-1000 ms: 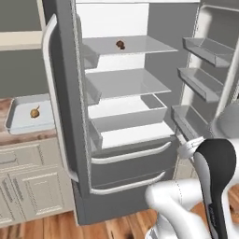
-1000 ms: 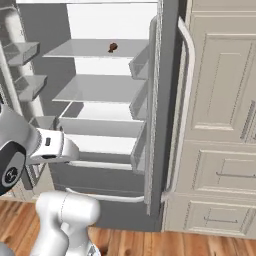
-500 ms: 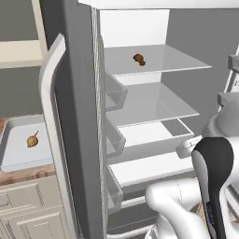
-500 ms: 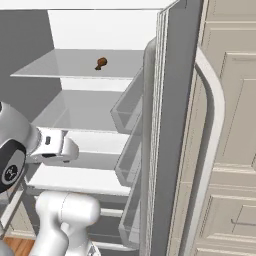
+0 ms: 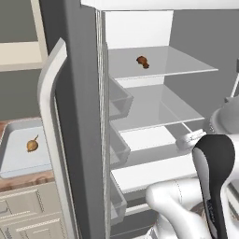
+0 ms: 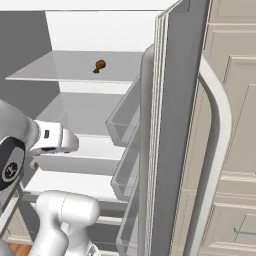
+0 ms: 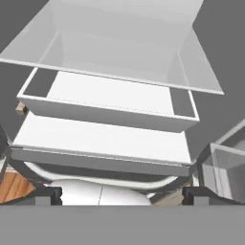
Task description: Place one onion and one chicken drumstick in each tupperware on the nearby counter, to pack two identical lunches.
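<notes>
In the left base view, an open fridge (image 5: 154, 112) takes up the centre and right of the frame. A brown chicken drumstick (image 5: 142, 61) lies on its upper glass shelf (image 5: 177, 63), in the upper middle. At the left edge, past the grey fridge door (image 5: 79, 116), a pale grey-white tupperware (image 5: 11, 158) sits on the reddish marbled counter (image 5: 23, 179), and an onion (image 5: 31, 145) lies inside it.

In the right base view the same drumstick (image 6: 99, 65) shows in the upper left, on the top shelf, with the white arm (image 6: 47, 140) at the left edge, below it.

In the hand view the gripper (image 7: 122, 195) faces the lower fridge drawers (image 7: 110, 103). Its two dark fingertips (image 7: 48, 194) stand far apart at the bottom corners, with nothing between them.
</notes>
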Controlling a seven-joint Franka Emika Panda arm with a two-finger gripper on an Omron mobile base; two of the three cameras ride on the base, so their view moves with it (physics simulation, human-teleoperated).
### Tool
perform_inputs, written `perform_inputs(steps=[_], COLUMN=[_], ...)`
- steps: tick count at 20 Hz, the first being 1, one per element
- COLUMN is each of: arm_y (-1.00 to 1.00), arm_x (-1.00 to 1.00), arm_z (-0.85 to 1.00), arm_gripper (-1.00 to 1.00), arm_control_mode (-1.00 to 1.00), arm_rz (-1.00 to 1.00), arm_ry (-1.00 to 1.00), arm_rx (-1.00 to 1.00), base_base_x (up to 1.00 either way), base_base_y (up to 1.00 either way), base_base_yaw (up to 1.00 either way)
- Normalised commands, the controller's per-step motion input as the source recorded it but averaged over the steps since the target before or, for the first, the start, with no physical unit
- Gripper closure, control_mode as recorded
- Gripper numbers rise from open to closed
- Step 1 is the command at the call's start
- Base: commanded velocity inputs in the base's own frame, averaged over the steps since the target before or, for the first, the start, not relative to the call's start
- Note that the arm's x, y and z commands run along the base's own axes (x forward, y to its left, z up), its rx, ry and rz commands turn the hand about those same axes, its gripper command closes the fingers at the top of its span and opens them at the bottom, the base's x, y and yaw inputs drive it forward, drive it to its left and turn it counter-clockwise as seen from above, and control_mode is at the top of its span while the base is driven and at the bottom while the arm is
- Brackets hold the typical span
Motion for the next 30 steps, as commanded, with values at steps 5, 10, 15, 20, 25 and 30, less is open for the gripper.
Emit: perform_inputs(steps=[5,10,15,20,25,30], arm_y=[0.02,0.00,0.00,0.00,0.00,0.00], arm_x=[0.00,0.09,0.40,0.81,0.73,0.32], arm_z=[0.56,0.77,0.41,0.02,0.00,0.02], arm_gripper=[-1.00,-1.00,-1.00,-1.00,-1.00,-1.00], arm_control_mode=[-1.00,-1.00,-1.00,-1.00,-1.00,-1.00], arm_rz=[0.00,0.00,0.00,0.00,0.00,0.00], arm_ry=[-0.17,0.00,0.00,0.00,-0.13,-0.13], arm_rx=[0.01,0.12,0.18,0.05,0.00,0.00], base_base_x=[0.00,0.00,0.00,0.00,0.00,0.00], base_base_y=[0.00,0.00,0.00,0.00,0.00,0.00], base_base_yaw=[0.00,0.00,0.00,0.00,0.00,0.00])
